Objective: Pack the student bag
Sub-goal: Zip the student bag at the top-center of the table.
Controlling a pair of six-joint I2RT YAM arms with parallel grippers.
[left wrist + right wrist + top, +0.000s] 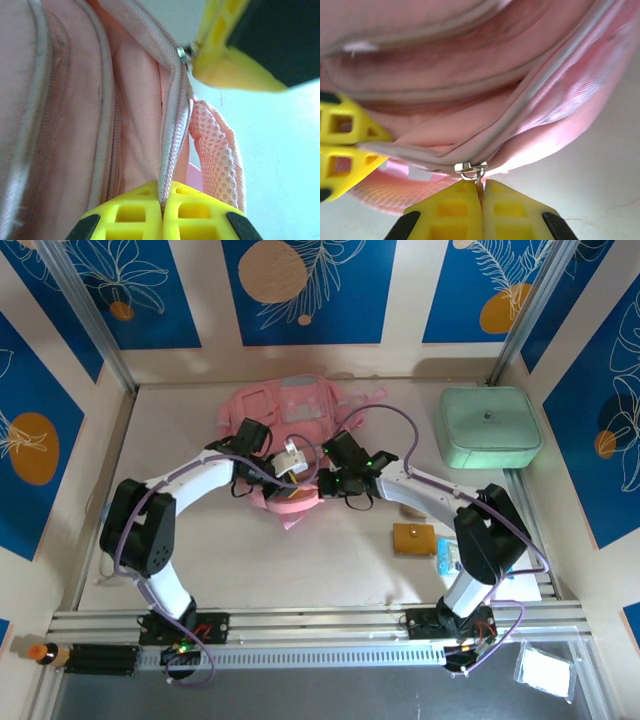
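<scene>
Right wrist view puts the right gripper [481, 192] nearest. Its yellow fingers are pressed together on the thin tab of the zipper pull [471, 170], with the metal slider just above the tips. Beside it, the left gripper [367, 147] is clamped on the trimmed edge of the student bag [470, 75]. The left wrist camera shows that same pinch, the zipper tape rising from between the pads. Just past the tape hangs a fold of pink mesh strap [217, 145], close to the track.

From overhead, a tan wallet [412, 538] lies near the right arm's base. The bag lies mid-table between the two wrists, and a mint-green case [490, 427] sits far right, well apart from it.

The tab is small and slick, so a pull off the line of the track could slip it out of the fingers. If the left pinch lets go, the soft bag would likely drag across the table instead of the slider running. The mesh or loose lining could feed into the slider and jam it. The two grippers also work very close together, so a short misjudged stroke could knock one against the other.
</scene>
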